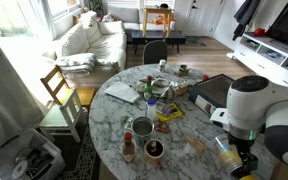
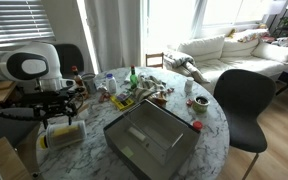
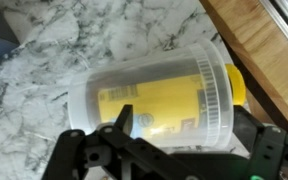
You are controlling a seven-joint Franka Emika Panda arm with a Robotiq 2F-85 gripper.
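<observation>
Marble tabletop (image 3: 44,50) fills the wrist view, with a wooden strip (image 3: 259,50) at two o'clock. A clear plastic tub (image 3: 159,95) with a yellow label lies on its side at centre, its yellow end toward three o'clock. The gripper (image 3: 182,128) hangs at six o'clock just over the tub, its jaws spread wide and holding nothing. In an exterior view, the tub (image 1: 227,155) lies near the table's five o'clock edge.

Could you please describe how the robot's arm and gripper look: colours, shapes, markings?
The arm is glossy white with thick, rounded segments; in an exterior view a dark round cap covers one joint. The gripper is matte black, built from jointed links with round pivots, and its fingers are narrow. I can make out no markings, but black cables loop around the gripper mount.
</observation>
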